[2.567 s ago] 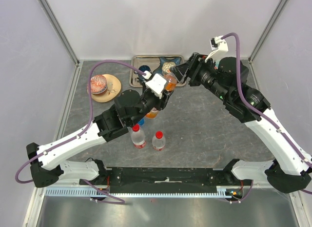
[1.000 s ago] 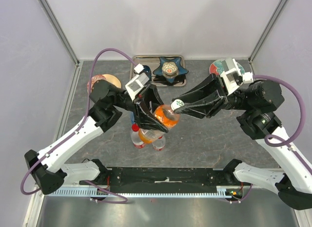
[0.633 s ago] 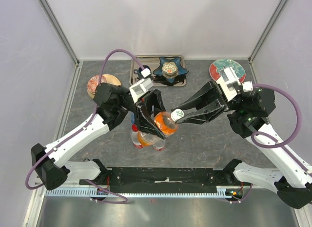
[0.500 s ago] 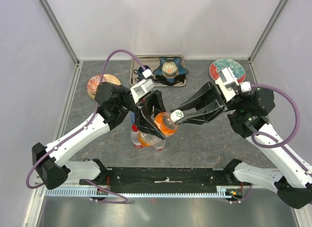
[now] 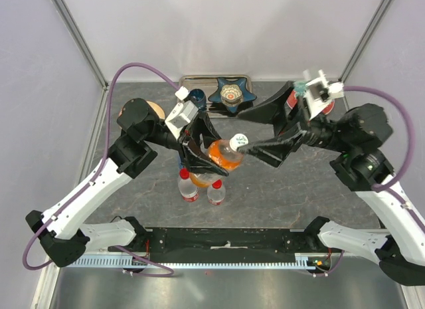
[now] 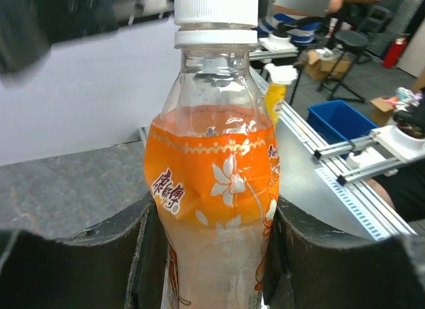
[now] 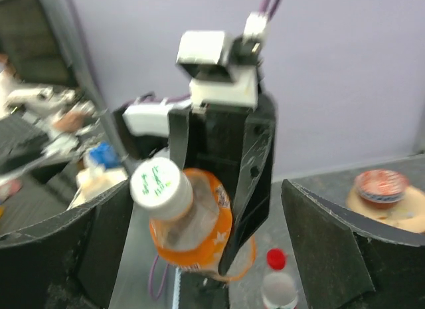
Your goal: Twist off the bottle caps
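Observation:
My left gripper (image 5: 210, 151) is shut on the orange-liquid bottle (image 5: 226, 159) and holds it tilted above the table. Its white cap (image 5: 238, 141) is on the neck. In the left wrist view the bottle (image 6: 212, 183) fills the space between my fingers (image 6: 73, 262), with the cap (image 6: 216, 6) on top. My right gripper (image 5: 244, 131) is open wide around the cap without touching it. In the right wrist view the cap (image 7: 159, 184) sits nearer the left finger (image 7: 60, 256). Two clear bottles with red caps (image 5: 185, 173) (image 5: 216, 184) stand below. The blue-tinted bottle is hidden.
A metal tray (image 5: 192, 80) at the back holds a star-shaped dish (image 5: 230, 93) and a dark blue cup (image 5: 196, 95). A patterned plate (image 5: 327, 106) lies back right, partly behind my right arm. Another plate (image 7: 382, 186) shows in the right wrist view.
My right gripper has opened wide around the white cap, turned and risen. My left gripper has shifted the orange bottle up and toward the front. The cap stays on the bottle.

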Robot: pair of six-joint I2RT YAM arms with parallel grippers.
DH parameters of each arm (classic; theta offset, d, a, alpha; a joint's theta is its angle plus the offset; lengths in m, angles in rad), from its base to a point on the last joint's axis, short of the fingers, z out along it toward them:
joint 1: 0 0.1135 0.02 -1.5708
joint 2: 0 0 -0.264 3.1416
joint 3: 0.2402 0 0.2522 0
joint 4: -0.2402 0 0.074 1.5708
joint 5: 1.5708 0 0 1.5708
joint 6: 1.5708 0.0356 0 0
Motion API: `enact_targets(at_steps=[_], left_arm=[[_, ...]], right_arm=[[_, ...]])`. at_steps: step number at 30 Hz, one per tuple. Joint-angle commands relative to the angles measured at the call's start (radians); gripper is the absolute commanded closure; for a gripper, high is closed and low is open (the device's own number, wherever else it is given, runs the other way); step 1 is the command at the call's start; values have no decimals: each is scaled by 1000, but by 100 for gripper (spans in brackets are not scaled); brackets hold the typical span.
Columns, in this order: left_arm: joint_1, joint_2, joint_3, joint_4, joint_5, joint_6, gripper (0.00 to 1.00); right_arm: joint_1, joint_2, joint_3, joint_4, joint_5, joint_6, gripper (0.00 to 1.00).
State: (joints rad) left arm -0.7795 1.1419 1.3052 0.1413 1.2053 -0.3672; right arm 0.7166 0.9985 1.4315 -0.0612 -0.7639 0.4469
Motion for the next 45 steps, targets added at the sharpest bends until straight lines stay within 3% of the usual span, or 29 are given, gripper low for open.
enact_targets(at_steps=[1,6,8,13,19,23,28,35,45], left_arm=[[2,-13,40,-161,-285,143,49],[-9,-30,14,-184,-628,218,48],[-49,-30,3,-203,-830,282,48],[-254,2,3,-206,-1391,454,48],[-354,39,-17,-108,-1691,556,49],[-391,76,-18,-63,-1794,606,50],[-405,87,-21,-54,-1799,611,50],[-406,82,-27,-54,-1799,608,51],[-405,87,-37,-55,-1796,605,50]], right_arm=[[-2,-34,125,-65,305,10,2],[0,-34,142,-72,487,84,2],[0,-24,159,-104,550,95,2],[0,44,213,-274,796,107,2],[0,123,256,-402,966,136,7],[1,156,244,-419,966,150,13],[1,158,233,-413,965,147,17],[3,161,211,-404,948,142,37],[3,166,188,-387,904,153,34]])
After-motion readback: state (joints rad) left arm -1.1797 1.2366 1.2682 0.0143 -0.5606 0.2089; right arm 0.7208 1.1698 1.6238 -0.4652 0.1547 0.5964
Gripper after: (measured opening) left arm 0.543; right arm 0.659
